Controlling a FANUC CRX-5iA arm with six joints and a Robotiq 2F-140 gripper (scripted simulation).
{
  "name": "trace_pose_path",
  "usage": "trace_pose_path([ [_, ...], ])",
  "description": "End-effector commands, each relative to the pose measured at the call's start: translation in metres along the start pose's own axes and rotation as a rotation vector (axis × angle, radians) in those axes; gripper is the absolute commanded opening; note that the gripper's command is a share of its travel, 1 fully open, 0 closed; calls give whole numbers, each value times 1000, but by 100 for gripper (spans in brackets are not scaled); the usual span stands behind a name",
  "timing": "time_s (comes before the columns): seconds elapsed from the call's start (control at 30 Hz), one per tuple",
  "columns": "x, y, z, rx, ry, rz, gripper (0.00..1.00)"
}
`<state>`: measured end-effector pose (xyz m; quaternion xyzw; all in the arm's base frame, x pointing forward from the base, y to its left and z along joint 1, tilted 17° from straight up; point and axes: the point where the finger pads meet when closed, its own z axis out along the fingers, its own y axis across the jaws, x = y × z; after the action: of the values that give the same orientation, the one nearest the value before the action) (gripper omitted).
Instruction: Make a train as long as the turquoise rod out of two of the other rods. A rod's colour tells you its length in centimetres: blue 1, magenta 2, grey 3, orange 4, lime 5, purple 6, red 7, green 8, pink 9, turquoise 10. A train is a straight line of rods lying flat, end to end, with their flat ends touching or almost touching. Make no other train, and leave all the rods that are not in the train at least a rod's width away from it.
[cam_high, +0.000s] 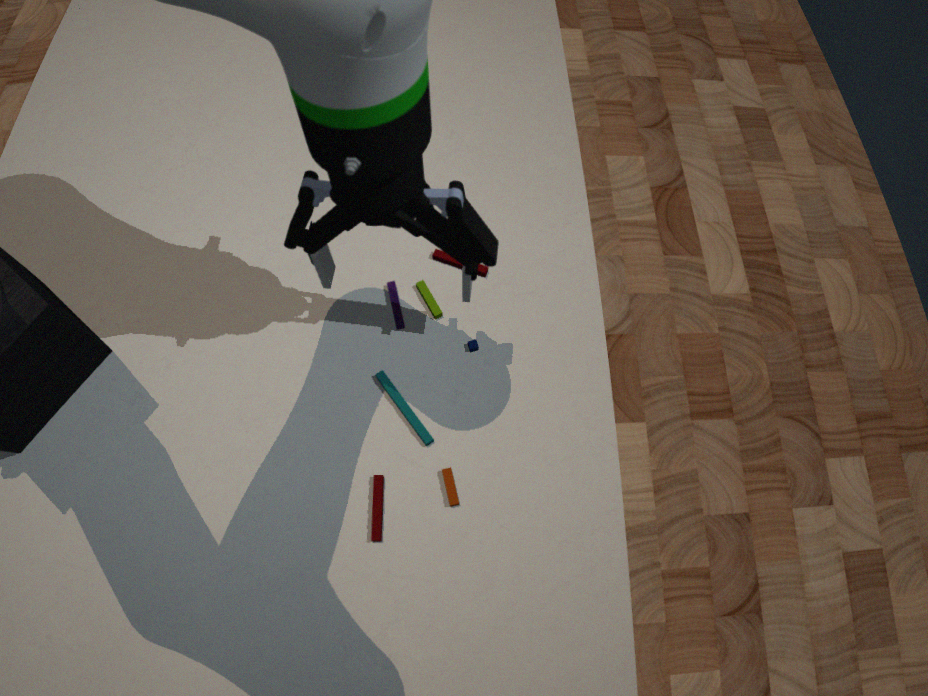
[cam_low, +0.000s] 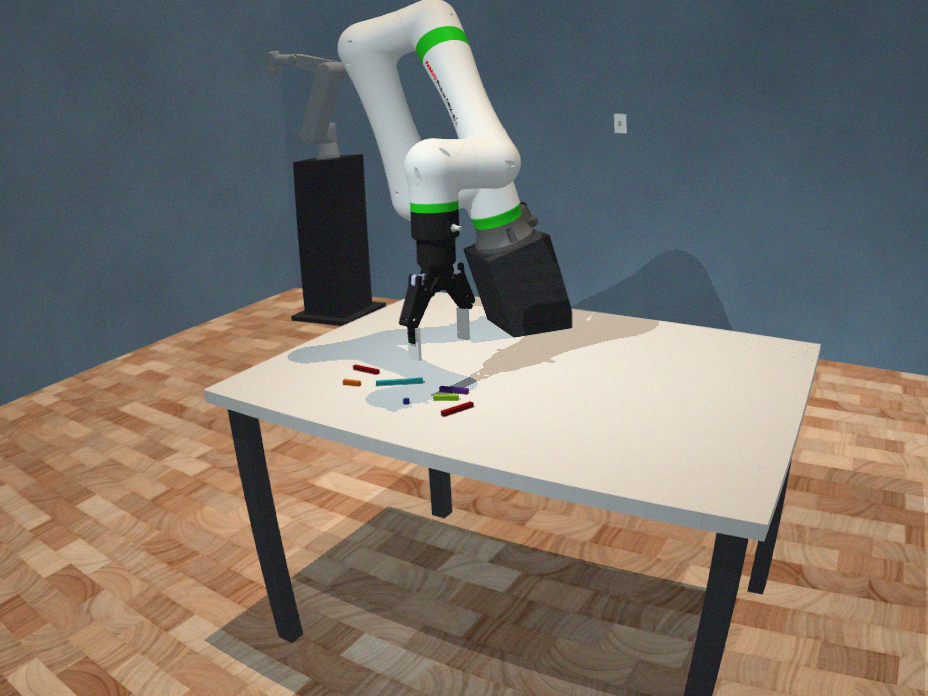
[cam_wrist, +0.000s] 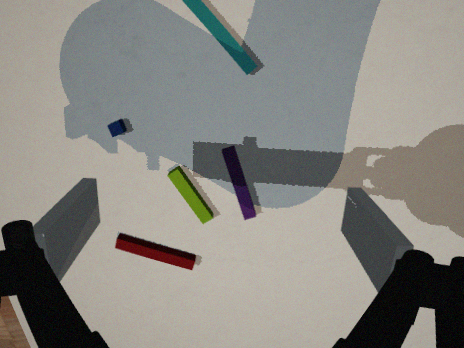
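We see our gripper (cam_high: 395, 282) hanging spread wide and holding nothing above the purple rod (cam_high: 395, 304) and the lime rod (cam_high: 428, 298), which lie close side by side, with one red rod (cam_high: 450, 259) near them. The turquoise rod (cam_high: 403, 407) lies apart from them, the blue rod (cam_high: 472, 345) between the groups, and the orange rod (cam_high: 449, 486) and the other red rod (cam_high: 377, 507) lie beyond it. All sit on the table (cam_low: 637, 419) near one edge, with wide bare top on the other side.

All rods lie flat, apart, below the wide-open gripper (cam_wrist: 220, 222). The purple rod (cam_wrist: 239, 182), lime rod (cam_wrist: 191, 194) and one red rod (cam_wrist: 156, 250) are nearest; blue cube (cam_wrist: 118, 128) and turquoise rod (cam_wrist: 207, 17) lie farther; orange rod (cam_high: 449, 486) and second red rod (cam_high: 377, 507) farthest.
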<state>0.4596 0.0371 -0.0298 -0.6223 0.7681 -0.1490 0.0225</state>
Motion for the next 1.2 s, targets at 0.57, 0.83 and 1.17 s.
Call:
trace_pose_path([
  [0.57, -19, 14, 1, -6, -7, -348, 15],
  [0.83, -19, 14, 1, -6, -7, -348, 15],
  [1.17, -19, 14, 1, -6, -7, -348, 15],
])
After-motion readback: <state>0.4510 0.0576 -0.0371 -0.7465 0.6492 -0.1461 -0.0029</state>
